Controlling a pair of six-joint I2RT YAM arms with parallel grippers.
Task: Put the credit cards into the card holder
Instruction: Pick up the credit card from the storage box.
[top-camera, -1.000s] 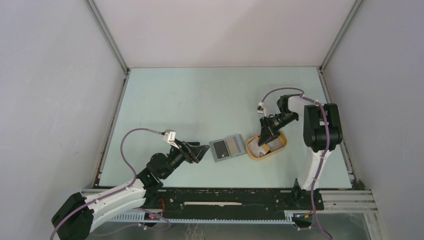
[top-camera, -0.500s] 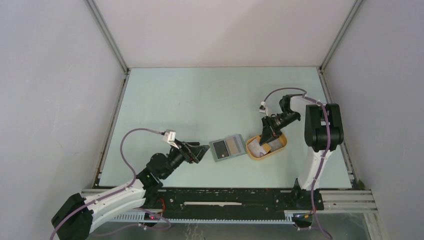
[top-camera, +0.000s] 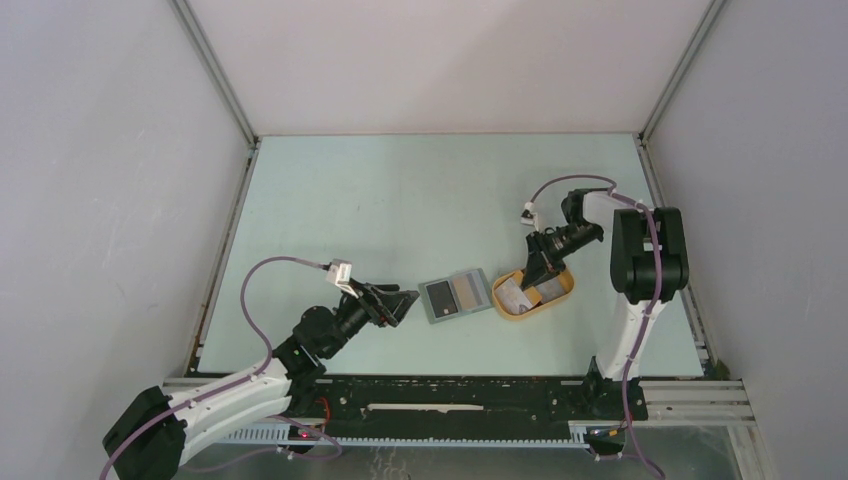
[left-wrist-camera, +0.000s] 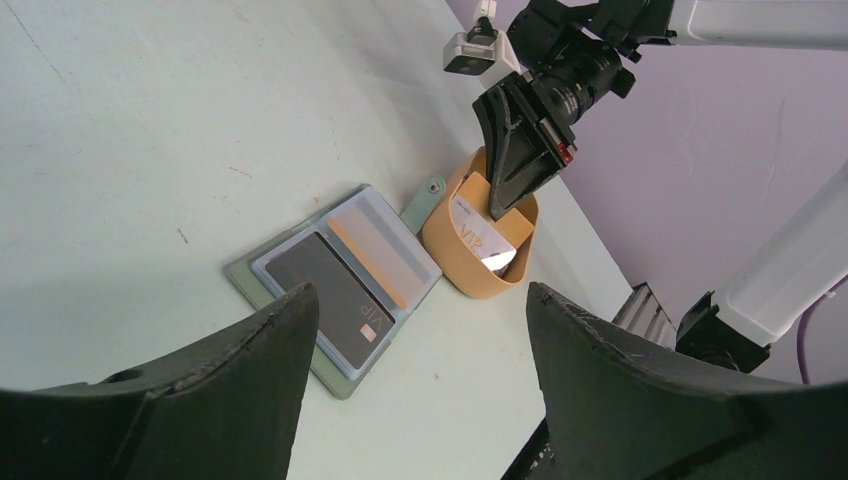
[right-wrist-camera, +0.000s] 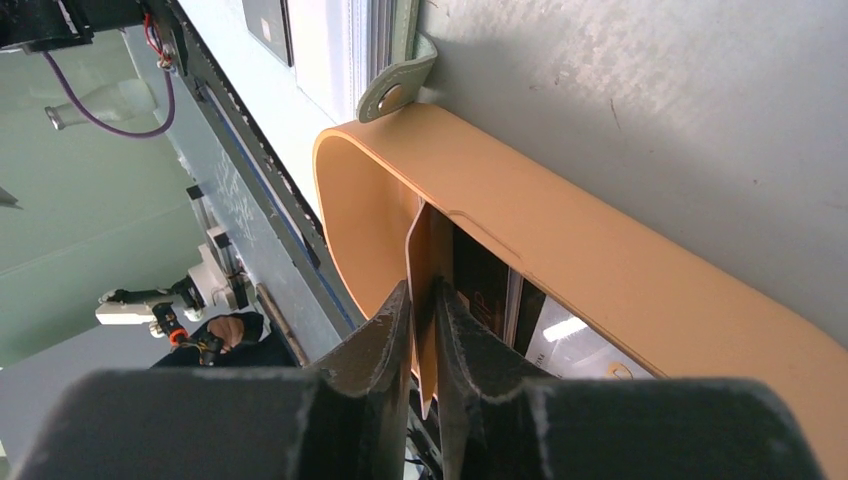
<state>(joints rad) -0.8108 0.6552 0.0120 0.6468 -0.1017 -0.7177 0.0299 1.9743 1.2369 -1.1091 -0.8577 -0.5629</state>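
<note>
Pale table (top-camera: 400, 200), card holder (top-camera: 455, 297) open – long axis crosswise, L gripper (left-wrist-camera: 420, 300) wide, R gripper (right-wrist-camera: 425, 292) pinching tilted card (right-wrist-camera: 428, 240)

Card holder (top-camera: 455, 297) just left of tray (left-wrist-camera: 457, 262)

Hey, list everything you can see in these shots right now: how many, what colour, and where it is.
table: one, pale green, under everything.
card holder: one, grey-green, lying open mid-table.
black card: one, tucked in the holder's left half.
tray: one, tan-yellow oval, right beside the holder on its right.
cards lying in the tray: at least two, a pale card and a dark card.
upright card: one, looks tan in the right wrist view, standing edge-on inside the tray.
left pincer: one, black, open and holding nothing, just left of the holder.
right pincer: one, black, down in the tray, closed on the upright card.
</note>
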